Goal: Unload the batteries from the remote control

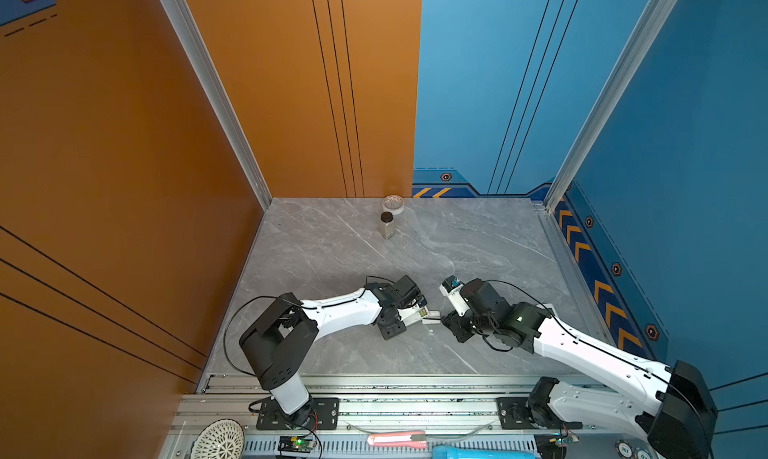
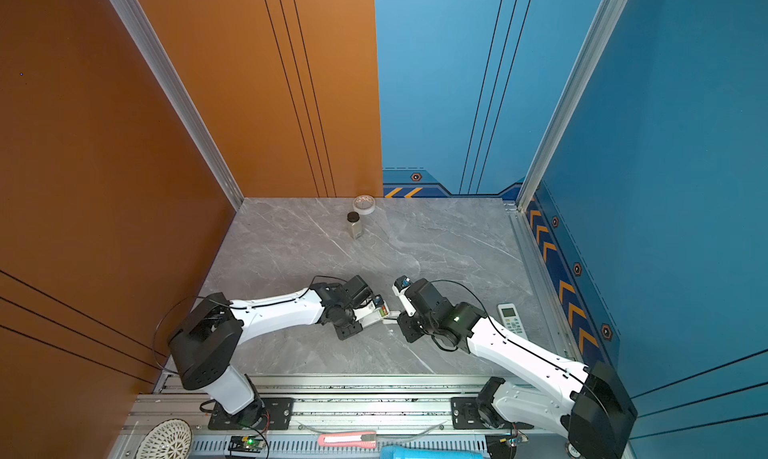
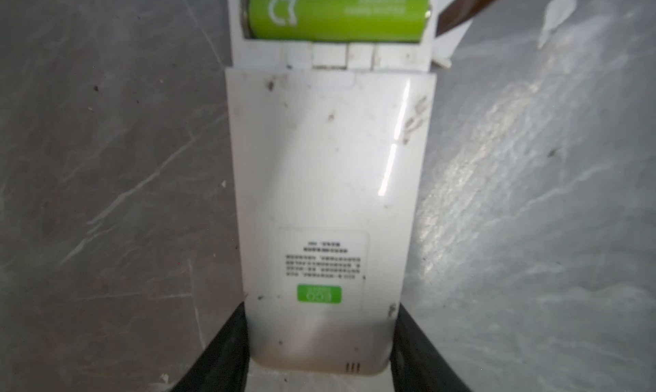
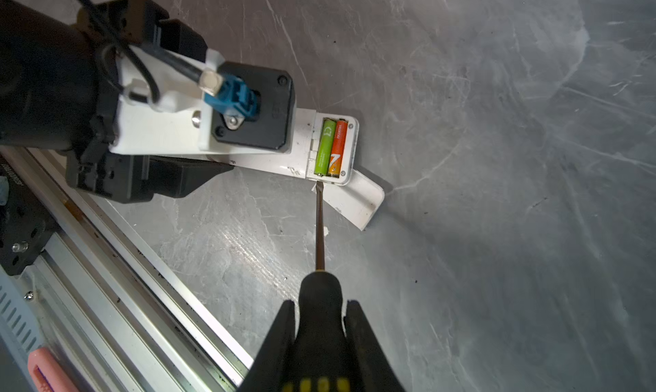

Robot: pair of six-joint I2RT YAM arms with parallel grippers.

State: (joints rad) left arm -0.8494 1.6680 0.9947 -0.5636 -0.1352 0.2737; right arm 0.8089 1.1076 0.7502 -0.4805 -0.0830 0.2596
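Batteries [image 4: 332, 149], green and orange, sit in the open bay of the remote control [image 3: 326, 159], mid-frame in the right wrist view; with the left gripper [image 3: 321, 312] clamped on that remote and the right gripper [image 4: 321, 305] on the screwdriver [image 4: 319, 230], its tip could skid off the green cell when levered.

Both top views look steeply down on the whole counter [image 1: 332, 249] from behind the arms [image 1: 340, 311], while each wrist camera sits close over the same remote control [image 3: 330, 159].
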